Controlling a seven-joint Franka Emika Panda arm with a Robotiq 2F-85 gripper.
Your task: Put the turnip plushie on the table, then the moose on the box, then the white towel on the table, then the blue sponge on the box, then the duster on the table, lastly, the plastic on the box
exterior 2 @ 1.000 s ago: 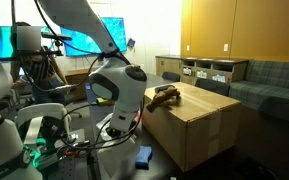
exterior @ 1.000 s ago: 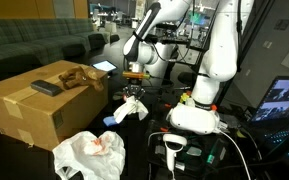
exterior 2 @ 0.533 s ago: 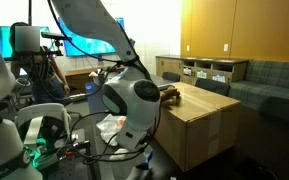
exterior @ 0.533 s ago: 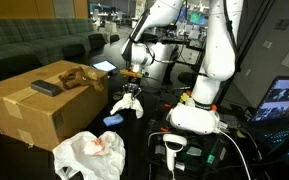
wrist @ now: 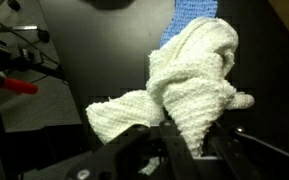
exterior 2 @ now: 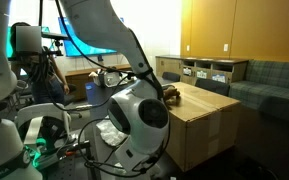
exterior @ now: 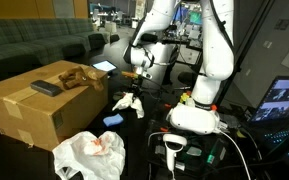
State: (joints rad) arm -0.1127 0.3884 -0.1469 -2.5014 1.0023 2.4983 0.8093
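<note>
- From where the camera behind the arm stands, a big rounded arm joint (exterior 2: pixel 139 118) fills the foreground and blocks the gripper and whatever it carries; the box (exterior 2: pixel 206 125) and part of the brown moose (exterior 2: pixel 167 95) on its top show past it.
- In the wrist view the gripper (wrist: pixel 189 148) is cut off by the bottom edge, so just the dark fingers (wrist: pixel 129 153) show, and the exact spot where they meet the cloth is buried in folds.
- A flat dark item (exterior: pixel 46 87) lies on the box (exterior: pixel 29 115) near the moose (exterior: pixel 76 76); too small to say what it is.
- The crumpled plastic (exterior: pixel 84 158) sits low in front of the box, with a pinkish patch in it that I cannot identify.
- A red-handled object (wrist: pixel 14 85) at the left of the wrist view is blurred.
- The gripper (exterior: pixel 134 88) is closed on the white towel (exterior: pixel 130 101), which hangs bunched beneath it, clear of the dark table (exterior: pixel 149 125) and just beside the box's end.
- Up close, the white towel (wrist: pixel 189 85) rises from between the fingers as a thick wad, one lobe drooping to the left.
- The blue sponge (wrist: pixel 195 16) lies on the table beyond the towel, partly covered by it in the wrist view; in an exterior view the blue sponge (exterior: pixel 113 120) sits below the hanging towel.
</note>
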